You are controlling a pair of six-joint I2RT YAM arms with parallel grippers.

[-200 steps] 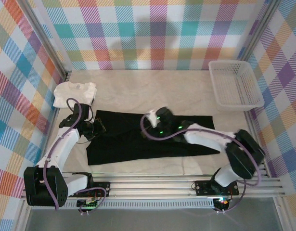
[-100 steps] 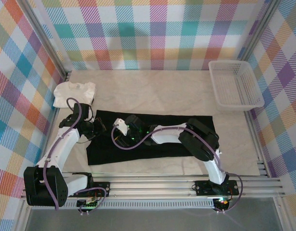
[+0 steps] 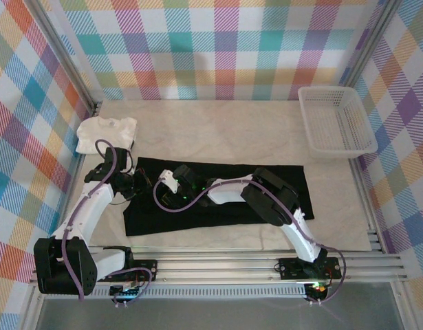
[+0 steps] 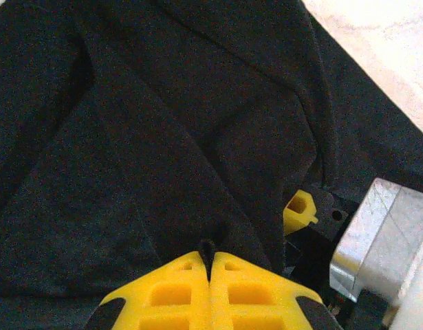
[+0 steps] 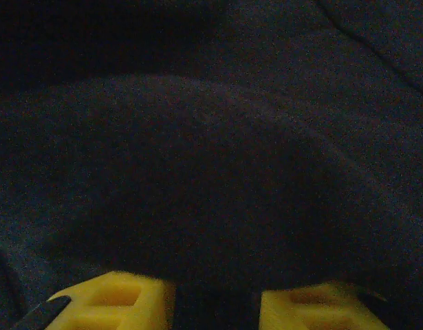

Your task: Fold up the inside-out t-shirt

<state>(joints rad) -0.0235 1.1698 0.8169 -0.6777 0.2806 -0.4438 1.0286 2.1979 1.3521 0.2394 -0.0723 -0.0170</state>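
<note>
The inside-out t-shirt lies flat and black on the desk, stretched from near the left edge past the middle, closer to the near edge than the far one. Its lower left part is a broad block and its right part a narrower band. The left gripper sits at the shirt's left edge with its yellow fingers pressed together, and a ridge of black cloth runs straight into the seam between them, pinched. The right arm reaches leftward across the shirt and covers part of its middle. The right gripper is low over the left part of the cloth, near the left one. Its yellow fingers stand a little apart, with a mound of dark fabric bulging just ahead of them; I cannot tell whether any cloth lies in the gap. A small folded white garment rests in the far left corner, apart from the shirt. A white mesh basket sits in the far right corner. Bright plaid walls enclose the desk on three sides.
</note>
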